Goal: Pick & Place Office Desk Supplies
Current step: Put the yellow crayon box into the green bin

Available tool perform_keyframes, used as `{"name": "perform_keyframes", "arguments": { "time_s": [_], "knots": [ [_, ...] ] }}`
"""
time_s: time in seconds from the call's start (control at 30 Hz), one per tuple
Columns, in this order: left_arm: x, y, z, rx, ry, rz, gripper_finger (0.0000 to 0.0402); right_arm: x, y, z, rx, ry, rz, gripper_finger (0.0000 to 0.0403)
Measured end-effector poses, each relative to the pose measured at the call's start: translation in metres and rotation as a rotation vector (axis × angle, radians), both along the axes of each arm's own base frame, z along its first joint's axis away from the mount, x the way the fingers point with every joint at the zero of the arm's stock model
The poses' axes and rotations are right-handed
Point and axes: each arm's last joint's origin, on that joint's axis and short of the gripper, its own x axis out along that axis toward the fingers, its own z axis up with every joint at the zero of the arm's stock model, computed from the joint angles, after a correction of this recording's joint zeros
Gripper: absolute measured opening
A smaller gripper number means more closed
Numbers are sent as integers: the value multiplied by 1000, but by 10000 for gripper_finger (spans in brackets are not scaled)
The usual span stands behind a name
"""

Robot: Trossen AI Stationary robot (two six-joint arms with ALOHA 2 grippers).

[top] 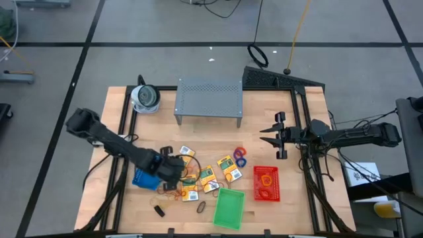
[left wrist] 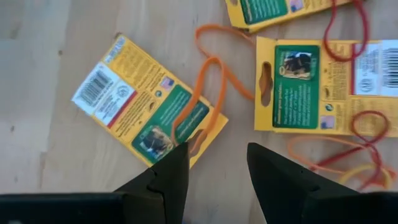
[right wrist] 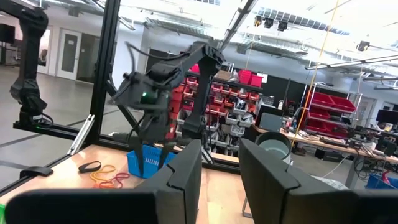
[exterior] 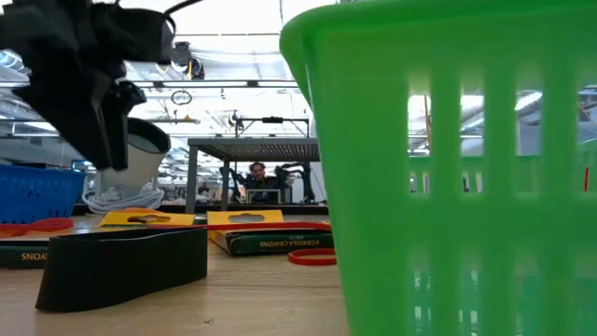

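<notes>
left pincer: left pincer [left wrist: 213, 171] hangs over the clutter at the table's 7 o'clock area, fingers parted, nothing between them. Released.
target (my read): thin orange rubber-band loop [left wrist: 208, 93] lying across the corner of the flat yellow-orange crayon box with green label [left wrist: 144, 107]; loop's near end sits right in front of the finger gap.
neighbours: second yellow-orange crayon box [left wrist: 317, 84] at 2 o'clock of the target in the wrist view, apart from it; tangle of red and orange bands [left wrist: 348, 155] beside that box.
grip plan: straddle only the loop's near end, close on the band where it runs off the box edge. Keep fingertips off the card, or the box comes up with it.
risk: band is thin and flat on cardboard; pads may slide over it. Descend until tips touch the surface, then close.
drop-off: blue slotted plastic basket [top: 145, 179] just beside the left pincer at 9 o'clock; green slotted plastic basket [top: 229, 207] and red slotted plastic basket [top: 266, 183] further toward 5 o'clock. Which one takes bands: red one already holds loops, so likely that.
right pincer: right pincer [top: 270, 135] parked at the table's 3 o'clock, raised, fingers apart, empty.
wooden table [top: 211, 142]: remaining boxes, loops and black rubber bands scattered around 6 o'clock.
</notes>
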Motion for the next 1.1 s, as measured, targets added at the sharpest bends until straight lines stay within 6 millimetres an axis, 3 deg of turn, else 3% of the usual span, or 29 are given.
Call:
{"name": "perform_keyframes", "arguments": {
  "time_s": [0.67,1.1],
  "knots": [
    [9,-2,-49,188,177,21,172,0,0,-1,0,6,0,100],
    [7,1,-52,234,187,59,172,0,0,-1,0,6,0,100]
  ]
}}
